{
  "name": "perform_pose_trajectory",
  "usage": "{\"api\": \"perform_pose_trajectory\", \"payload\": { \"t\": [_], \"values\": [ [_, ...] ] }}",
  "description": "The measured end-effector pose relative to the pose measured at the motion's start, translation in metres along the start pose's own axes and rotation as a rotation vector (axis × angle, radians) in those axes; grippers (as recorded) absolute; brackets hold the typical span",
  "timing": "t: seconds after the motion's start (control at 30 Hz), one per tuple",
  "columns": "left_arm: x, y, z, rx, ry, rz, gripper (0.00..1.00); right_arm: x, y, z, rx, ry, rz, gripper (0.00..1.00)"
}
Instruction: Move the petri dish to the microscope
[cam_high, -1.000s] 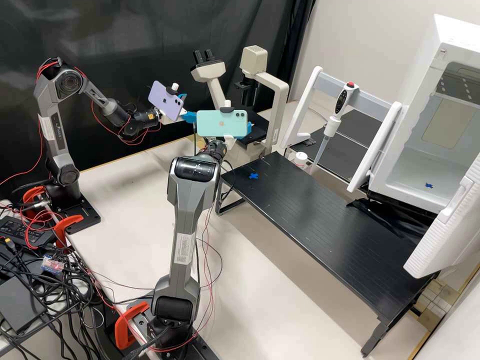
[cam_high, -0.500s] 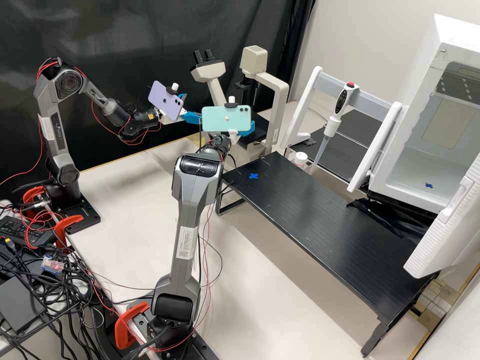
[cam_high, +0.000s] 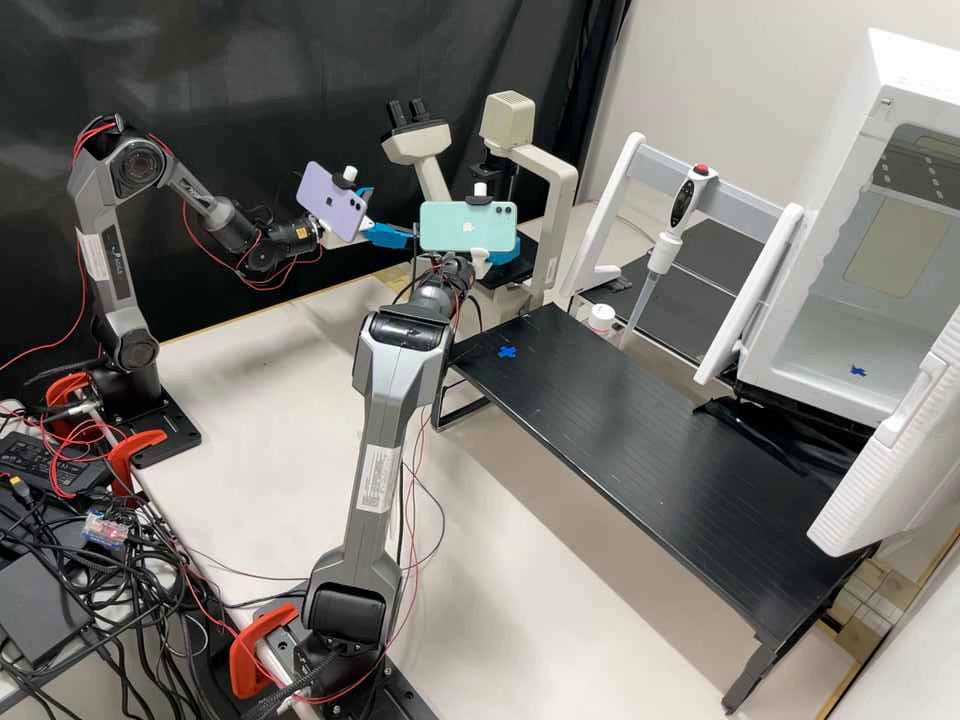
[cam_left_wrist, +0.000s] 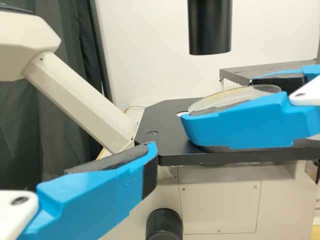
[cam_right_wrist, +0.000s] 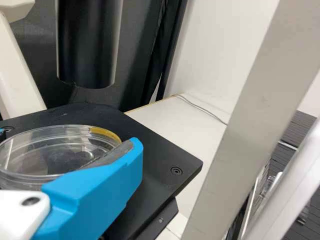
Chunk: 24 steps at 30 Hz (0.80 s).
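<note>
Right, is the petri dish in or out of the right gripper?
In: both wrist views show the petri dish between the fingers of the right gripper, over the black microscope stage.

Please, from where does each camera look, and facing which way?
High view: fixed, off the robot; looks forward, down on the pale bench; both grey arms.
Left wrist view: on left wrist; faces the flat black microscope stage; left gripper, one blue finger.
Right wrist view: on right wrist; faces that stage; right gripper.
Both wrist views share stage and round clear petri dish.
</note>
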Motion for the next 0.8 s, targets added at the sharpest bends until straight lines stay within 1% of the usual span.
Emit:
{"api": "perform_pose_trajectory", "payload": {
  "t": [0.07,0.23,0.3,0.33,0.43,0.6,0.7,0.73,0.8],
  "values": [
    [0.0,0.0,0.0,0.0,0.0,0.0,1.0,0.003,0.001,0.0,0.018,-0.003,-0.003,0.0],
    [0.0,0.0,0.0,0.0,0.0,0.0,1.0,0.01,0.003,0.003,0.029,-0.009,-0.011,0.0],
    [0.0,0.0,0.0,0.0,0.0,0.0,1.0,0.013,0.003,0.002,0.053,-0.011,-0.018,0.0],
    [0.0,0.0,0.0,0.0,0.0,0.0,1.0,0.014,0.003,0.001,0.075,-0.014,-0.021,0.0],
    [0.0,0.0,0.0,0.0,0.0,0.0,1.0,0.017,0.004,0.0,0.093,-0.015,-0.029,0.0],
    [0.0,0.0,0.0,0.0,0.0,0.0,1.0,0.021,0.005,-0.001,0.083,-0.02,-0.033,0.0],
    [0.0,0.0,0.0,0.0,0.0,0.0,1.0,0.023,0.004,0.0,0.089,-0.027,-0.035,0.0],
    [0.0,0.0,0.0,0.0,0.0,0.0,1.0,0.024,0.005,0.0,0.082,-0.028,-0.032,0.0],
    [0.0,0.0,0.0,0.0,0.0,0.0,1.0,0.025,0.004,0.0,0.084,-0.032,-0.029,0.0]
  ]
}}
